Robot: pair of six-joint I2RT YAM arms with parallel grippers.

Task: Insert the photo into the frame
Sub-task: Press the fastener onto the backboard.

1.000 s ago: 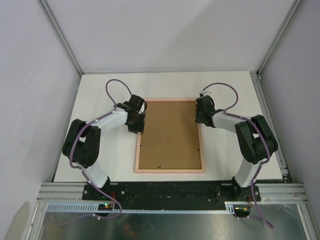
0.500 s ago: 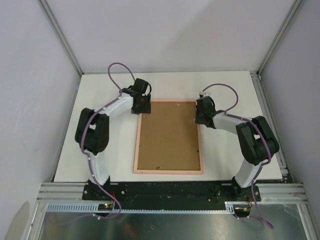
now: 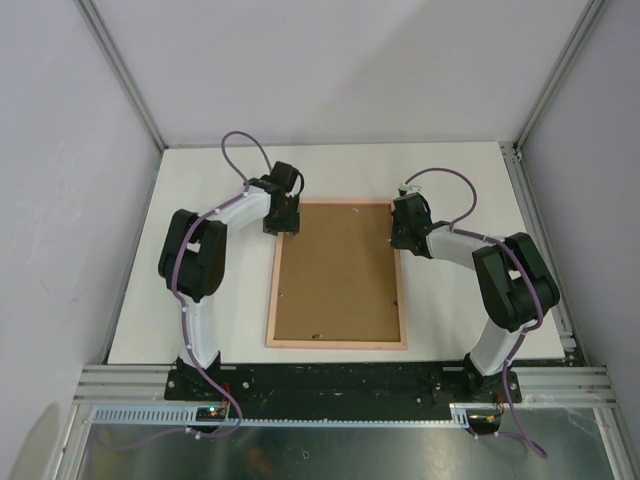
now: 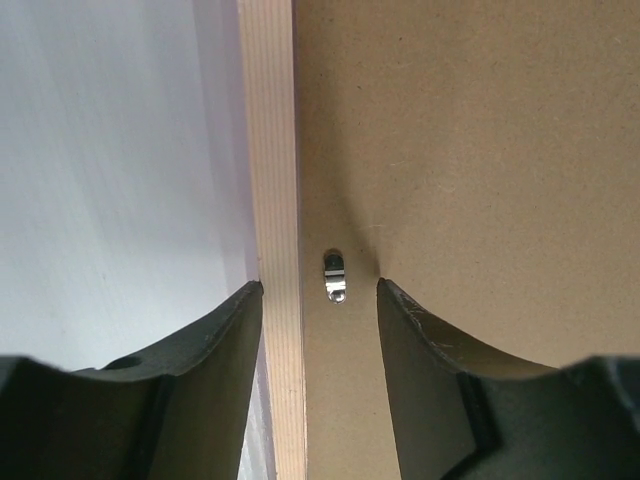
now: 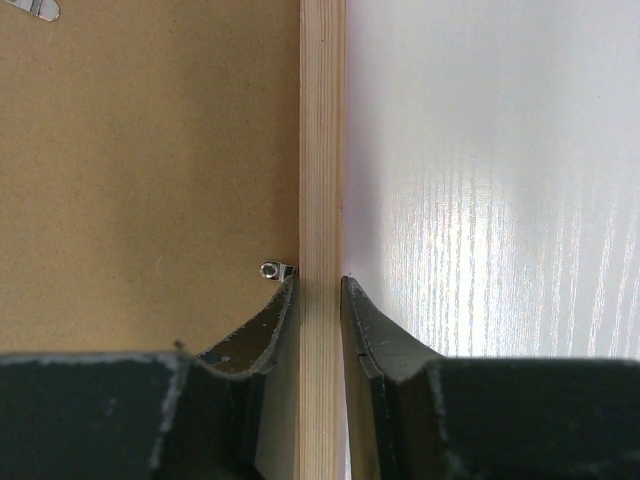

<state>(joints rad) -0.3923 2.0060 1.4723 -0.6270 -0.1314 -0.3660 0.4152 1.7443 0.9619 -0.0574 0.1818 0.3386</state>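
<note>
The frame [image 3: 335, 343] lies face down on the table, its pale peach-wood back up, with the brown backing board [image 3: 338, 270] set in it. The photo is hidden. My left gripper [image 3: 283, 215] is at the frame's far left corner. In the left wrist view it [image 4: 320, 290] is open, its jaws astride the left rail [image 4: 270, 150] and a small metal clip [image 4: 333, 276] on the board. My right gripper [image 3: 403, 232] is at the right rail. In the right wrist view it [image 5: 320, 285] is shut on that rail [image 5: 322, 130], next to a metal tab [image 5: 274, 269].
The white table [image 3: 450, 180] is walled by grey panels with metal posts at the back and sides. The arm bases stand on the black bar [image 3: 340, 380] at the near edge. More small clips sit along the board's edges [image 5: 35, 8].
My left arm has swung from the middle of the left rail up to the far left corner. The frame has shifted a little to the left. The right arm has not moved.
</note>
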